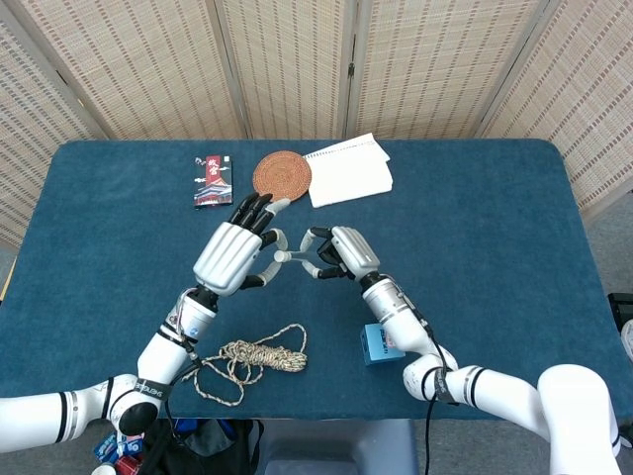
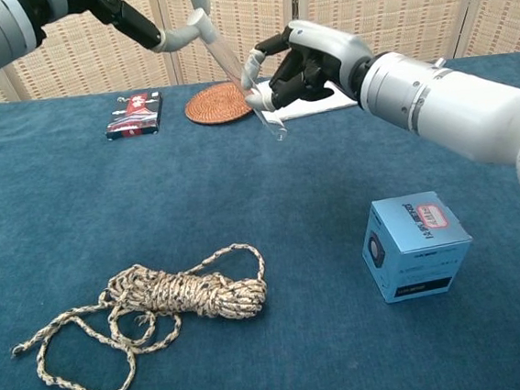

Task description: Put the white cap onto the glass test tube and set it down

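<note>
My right hand (image 2: 298, 62) holds the glass test tube (image 2: 249, 95) up in the air, above the blue desk (image 1: 475, 247). My fingers are curled around the tube near its middle. The tube is tilted. Its low end points down toward the desk, and its top end leans up toward my left hand (image 1: 235, 252).

My left hand is up in the air too, just beside my right hand. Its fingertips (image 2: 190, 26) pinch the top end of the tube. I cannot make out the white cap on its own there, because it is so small and my fingers are pale too. From above, that spot is in plain view between my left fingertips.

I will use the round woven coaster (image 1: 282, 175) as my marker. Both hands are just in front of the coaster, nearer to me. A white notepad (image 1: 348, 169) lies right beside the coaster, touching it or nearly so. A small dark packet (image 1: 214, 180) lies on the other side of the coaster. A coil of rope (image 2: 168, 296) lies far in front of the coaster, close to me. A little blue box (image 2: 415, 245) sits near my right arm, well apart from the rope.
</note>
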Robot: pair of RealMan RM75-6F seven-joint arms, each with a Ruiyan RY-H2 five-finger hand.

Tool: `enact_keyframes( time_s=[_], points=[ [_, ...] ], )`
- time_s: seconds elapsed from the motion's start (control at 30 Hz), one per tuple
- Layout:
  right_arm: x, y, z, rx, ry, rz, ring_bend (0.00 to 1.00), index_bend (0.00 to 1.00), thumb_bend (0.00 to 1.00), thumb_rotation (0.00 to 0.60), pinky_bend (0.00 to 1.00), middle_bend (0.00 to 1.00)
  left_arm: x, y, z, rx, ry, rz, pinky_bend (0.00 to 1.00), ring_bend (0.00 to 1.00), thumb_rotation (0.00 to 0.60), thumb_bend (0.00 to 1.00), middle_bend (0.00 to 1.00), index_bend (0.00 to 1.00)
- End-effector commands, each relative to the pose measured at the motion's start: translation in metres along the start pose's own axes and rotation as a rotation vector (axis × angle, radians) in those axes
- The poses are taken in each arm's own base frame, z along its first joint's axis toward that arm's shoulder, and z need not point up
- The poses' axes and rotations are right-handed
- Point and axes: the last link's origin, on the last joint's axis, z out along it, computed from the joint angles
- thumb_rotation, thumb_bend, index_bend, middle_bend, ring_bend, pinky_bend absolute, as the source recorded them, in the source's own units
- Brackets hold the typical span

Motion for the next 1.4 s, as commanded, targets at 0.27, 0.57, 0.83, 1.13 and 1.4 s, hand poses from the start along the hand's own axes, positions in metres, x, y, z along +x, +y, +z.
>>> enact_keyframes(
  time_s=[0.27, 0.57, 0.83, 1.13, 1.4],
  points=[
    [0.0, 0.0, 0.0, -0.005, 0.003, -0.004, 1.0, 0.89, 0.62, 0.6, 1.0, 1.0, -0.002, -0.002, -0.001, 0.009, -0.01, 0.012, 0.0, 0.0, 0.6, 0.44, 0.11, 0.53],
    [0.009, 0.009, -0.005, -0.037, -0.014, -0.071, 1.0, 0.89, 0.63, 0.6, 1.0, 1.0, 0.0, -0.01, -0.004, 0.043, -0.07, 0.018, 0.0, 0.0, 0.6, 0.32, 0.04, 0.04],
    [0.029, 0.029, -0.012, -0.117, -0.089, -0.236, 1.0, 0.89, 0.64, 0.6, 1.0, 1.0, 0.007, -0.03, -0.013, 0.105, -0.106, 0.021, 0.0, 0.0, 0.6, 0.3, 0.0, 0.0],
    [0.027, 0.055, -0.013, -0.211, -0.169, -0.368, 1.0, 0.89, 0.64, 0.6, 1.0, 1.0, 0.007, -0.062, -0.031, 0.187, -0.132, 0.043, 0.0, 0.0, 0.6, 0.3, 0.0, 0.0],
    [0.019, 0.07, -0.009, -0.263, -0.2, -0.427, 1.0, 0.89, 0.63, 0.6, 1.0, 1.0, 0.005, -0.077, -0.043, 0.228, -0.156, 0.042, 0.0, 0.0, 0.6, 0.3, 0.0, 0.0]
  ],
)
